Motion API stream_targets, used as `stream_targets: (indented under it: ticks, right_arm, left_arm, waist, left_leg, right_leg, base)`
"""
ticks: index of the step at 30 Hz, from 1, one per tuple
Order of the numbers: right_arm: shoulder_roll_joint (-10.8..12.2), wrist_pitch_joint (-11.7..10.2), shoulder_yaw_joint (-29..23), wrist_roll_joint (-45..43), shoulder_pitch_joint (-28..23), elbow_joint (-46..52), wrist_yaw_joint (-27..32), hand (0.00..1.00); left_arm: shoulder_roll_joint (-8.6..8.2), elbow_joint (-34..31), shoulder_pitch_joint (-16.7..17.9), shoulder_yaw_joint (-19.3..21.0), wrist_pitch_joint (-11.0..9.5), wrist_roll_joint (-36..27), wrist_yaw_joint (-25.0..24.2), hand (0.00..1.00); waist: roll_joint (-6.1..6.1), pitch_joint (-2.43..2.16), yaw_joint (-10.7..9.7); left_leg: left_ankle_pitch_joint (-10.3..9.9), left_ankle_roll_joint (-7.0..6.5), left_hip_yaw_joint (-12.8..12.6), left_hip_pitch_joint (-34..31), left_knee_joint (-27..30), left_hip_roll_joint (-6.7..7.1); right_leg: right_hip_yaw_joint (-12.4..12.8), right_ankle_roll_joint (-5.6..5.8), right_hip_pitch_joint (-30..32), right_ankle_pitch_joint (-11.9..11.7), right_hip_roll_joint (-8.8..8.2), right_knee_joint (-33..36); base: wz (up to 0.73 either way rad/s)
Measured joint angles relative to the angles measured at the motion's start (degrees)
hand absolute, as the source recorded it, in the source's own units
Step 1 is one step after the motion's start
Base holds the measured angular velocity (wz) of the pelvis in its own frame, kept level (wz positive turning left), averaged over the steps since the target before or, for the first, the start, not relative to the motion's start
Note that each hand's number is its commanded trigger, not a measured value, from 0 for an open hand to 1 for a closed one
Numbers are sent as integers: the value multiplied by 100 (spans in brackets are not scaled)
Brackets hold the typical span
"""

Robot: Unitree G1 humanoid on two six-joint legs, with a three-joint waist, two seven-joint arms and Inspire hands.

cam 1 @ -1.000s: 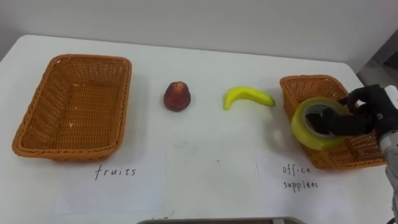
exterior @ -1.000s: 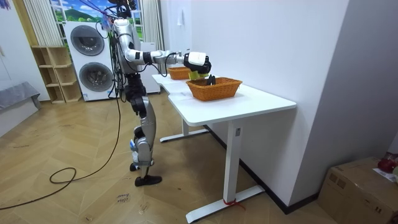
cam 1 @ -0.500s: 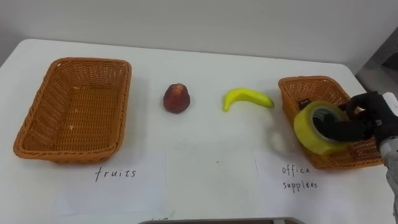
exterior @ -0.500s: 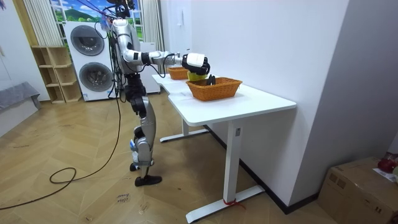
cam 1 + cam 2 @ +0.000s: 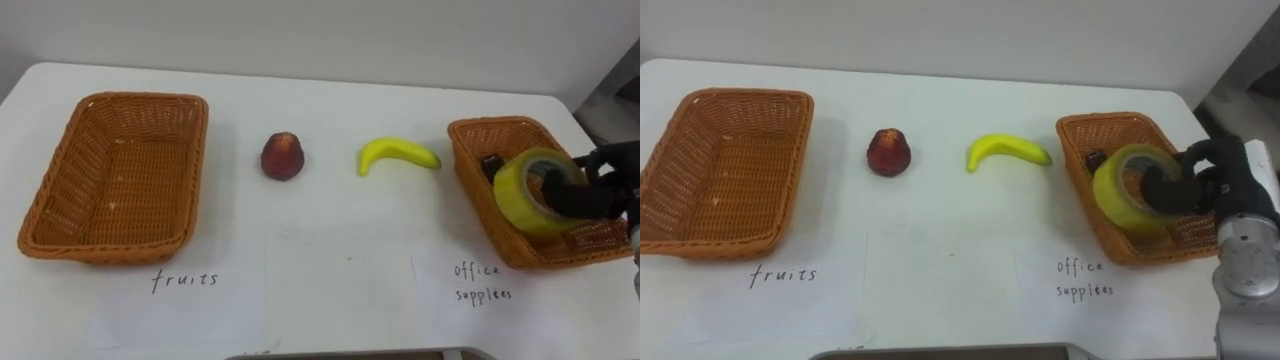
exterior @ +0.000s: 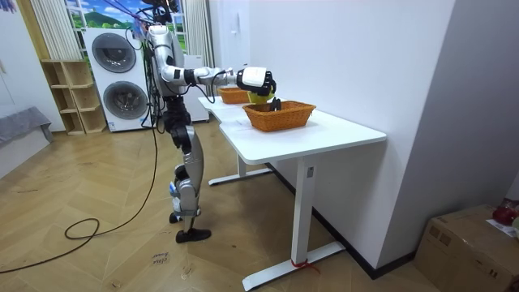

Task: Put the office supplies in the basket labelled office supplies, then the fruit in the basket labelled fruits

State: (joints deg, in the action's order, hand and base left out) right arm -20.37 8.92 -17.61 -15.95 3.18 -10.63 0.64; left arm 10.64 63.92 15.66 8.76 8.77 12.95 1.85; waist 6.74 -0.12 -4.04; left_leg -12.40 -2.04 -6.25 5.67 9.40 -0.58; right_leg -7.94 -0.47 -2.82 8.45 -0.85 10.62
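right hand clamped on the yellow tape roll, over the right basket (apple, banana lie on table)

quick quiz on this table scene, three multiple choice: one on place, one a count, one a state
1. Where is the tape? A) on the floor B) over the right basket C) by the wall
2. How many fruits lie on the table? A) one B) four C) two
3. The right hand is: A) shut on the tape B) open C) shut, empty

Answers:
1 B, it hangs above that basket.
2 C, a banana and a red fruit.
3 A, it grips the tape.
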Motion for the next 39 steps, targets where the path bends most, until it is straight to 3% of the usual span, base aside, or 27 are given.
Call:
stream_targets:
  ticks: [1, 2, 10, 27, 39]
  right_arm:
    - [0, 0, 0, 23, 0, 0, 20, 57]
    - [0, 0, -1, 35, 0, 0, 31, 0]
    - [0, 80, -222, 199, -4, 1, 142, 0]
    - [-1, 115, -405, 208, -7, 13, 258, 0]
    - [-1, 115, -405, 188, -7, 226, 273, 0]
  left_arm:
    - [-2, 0, 2, 0, 2, 0, 10, 0]
    - [-3, 0, 3, 4, 3, 2, 16, 0]
    - [-101, -107, 20, 126, 55, 2, 102, 0]
    - [-115, -317, 109, 185, 93, 1, 144, 0]
    - [-120, -419, 166, 179, 85, 3, 147, 0]
  waist:
    - [0, 0, -17]
    - [1, -1, -28]
    - [32, -25, -47]
    - [74, -54, -35]
    - [9, -27, -40]
  left_leg:
    - [0, 0, -1, 1, 0, 2]
    - [0, 0, -2, 0, 0, 3]
    - [0, -1, -3, 19, 0, 4]
    - [0, -2, -7, 60, -1, 4]
    - [-3, -5, -27, 90, -9, 2]
  right_leg:
    - [0, 2, 1, 2, 1, 1]
    - [0, 3, 1, 3, 4, 0]
    - [3, 5, -8, 4, 18, 3]
    - [2, 5, -14, 4, 21, 19]
    - [8, 5, -12, 4, 12, 116]
  base:
    - [0]
    - [0]
    - [0]
    - [0]
    - [0]
